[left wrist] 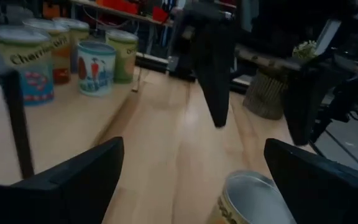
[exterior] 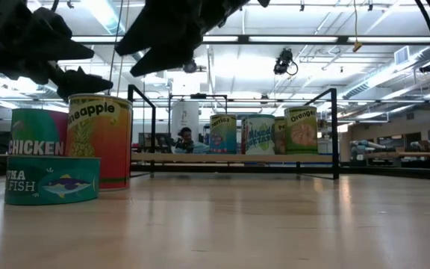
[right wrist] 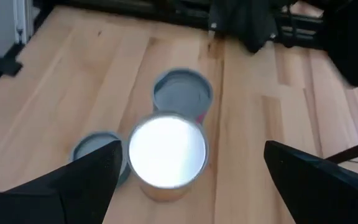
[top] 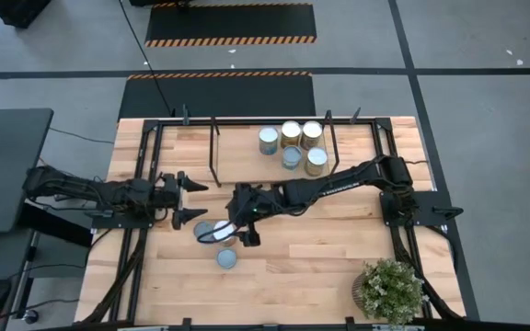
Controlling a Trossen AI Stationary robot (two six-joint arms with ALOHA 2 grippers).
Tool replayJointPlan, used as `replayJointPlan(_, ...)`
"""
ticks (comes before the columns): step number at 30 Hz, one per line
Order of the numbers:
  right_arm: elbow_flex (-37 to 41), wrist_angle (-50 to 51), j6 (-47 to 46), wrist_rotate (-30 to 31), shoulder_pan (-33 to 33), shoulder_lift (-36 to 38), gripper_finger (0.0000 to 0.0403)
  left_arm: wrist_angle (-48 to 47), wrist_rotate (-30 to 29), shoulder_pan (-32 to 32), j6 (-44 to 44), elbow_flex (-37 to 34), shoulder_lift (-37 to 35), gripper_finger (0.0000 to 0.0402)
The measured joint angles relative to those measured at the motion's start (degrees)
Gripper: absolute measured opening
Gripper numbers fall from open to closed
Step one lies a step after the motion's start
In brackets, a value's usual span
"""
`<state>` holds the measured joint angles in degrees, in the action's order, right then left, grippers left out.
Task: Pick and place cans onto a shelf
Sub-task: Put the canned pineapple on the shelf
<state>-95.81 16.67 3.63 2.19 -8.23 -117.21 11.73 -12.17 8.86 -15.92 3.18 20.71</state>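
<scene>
Five cans (top: 293, 145) stand upright in a cluster on the right part of the shelf (top: 237, 158), at the table's far side. Three more stand on the tabletop near the middle: a tall pineapple can (exterior: 100, 138), a chicken can (exterior: 37, 134) and a low tuna can (exterior: 51, 179). My right gripper (top: 232, 222) is open and hovers above these three; in the right wrist view its fingers stand wide on either side of the bright lid (right wrist: 166, 152) without touching it. My left gripper (top: 197, 201) is open and empty just left of the three cans, with one lid (left wrist: 253, 198) below it.
The shelf's thin black posts (top: 213, 147) rise at its corners and edges. A small potted plant (top: 391, 290) stands at the table's near right corner. Bare tabletop lies between the three cans and the shelf (exterior: 230, 158).
</scene>
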Motion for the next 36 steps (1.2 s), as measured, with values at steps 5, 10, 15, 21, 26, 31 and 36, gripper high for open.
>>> replayJointPlan(5,0.0,-0.5,-1.6,1.6,-1.3,0.0,0.0400,1.9,-0.7,2.2,-2.6,0.0,2.5,0.0393)
replayJointPlan(10,-0.7,-1.9,-1.6,2.9,-2.3,0.0,0.0400,3.6,-6.5,3.8,-4.5,0.0,5.1,0.0393)
replayJointPlan(15,-0.7,-6.4,0.7,3.6,-2.8,-2.6,0.0400,4.7,-6.3,4.2,-4.6,0.0,6.7,0.0393)
replayJointPlan(21,-0.7,-7.9,0.6,5.5,-3.5,-4.7,0.0400,4.4,-2.9,7.5,-4.5,0.0,8.1,0.0393)
replayJointPlan(26,-0.7,-11.1,0.8,8.8,-4.1,-7.9,0.0400,5.4,-6.5,10.4,-4.5,0.0,9.7,0.0393)
replayJointPlan(31,-0.8,-14.7,0.6,9.9,-4.1,-9.1,0.0400,5.6,-8.8,11.6,-4.8,0.0,10.2,0.0393)
replayJointPlan(36,-0.7,-14.0,-0.7,9.9,-4.0,-9.3,0.0400,5.3,-9.7,11.6,-7.6,0.0,10.5,0.0393)
